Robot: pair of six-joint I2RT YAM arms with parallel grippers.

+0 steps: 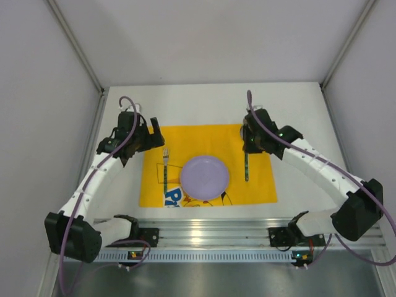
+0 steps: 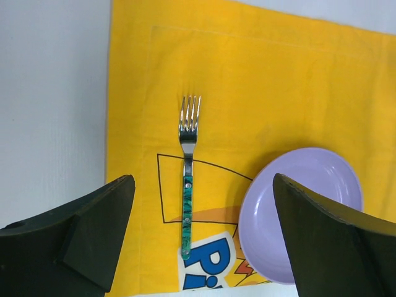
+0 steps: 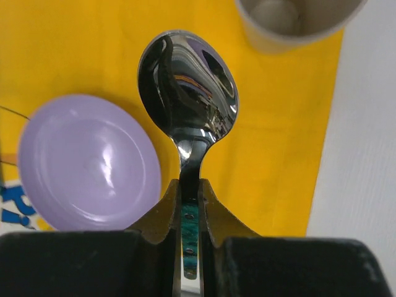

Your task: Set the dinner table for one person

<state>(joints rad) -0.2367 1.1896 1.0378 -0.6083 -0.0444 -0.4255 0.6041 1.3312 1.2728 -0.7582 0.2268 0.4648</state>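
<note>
Now, right end effector (image 3: 189, 193) clamping spoon (image 3: 187, 86), fork (image 2: 187, 162) beside plate (image 2: 312, 179)

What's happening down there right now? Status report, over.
Left pincer open above the green-handled steel fork. Right pincer shut on the green-handled steel spoon. Round lilac plate on the yellow cloth mat on white tabletop. Grey cup stands clear of spoon.

Both arms reach forward from the near edge with their elbows swung outward, the left arm (image 1: 93, 179) on one side and the right arm (image 1: 315, 164) mirroring it on the other. The left gripper (image 2: 203, 182) points down with its fingers (image 2: 93, 235) spread wide apart. The right gripper (image 3: 190, 189) has its fingers (image 3: 164, 213) pinched tight on the handle of a spoon (image 3: 189, 80), whose bowl sticks out ahead of them.
</note>
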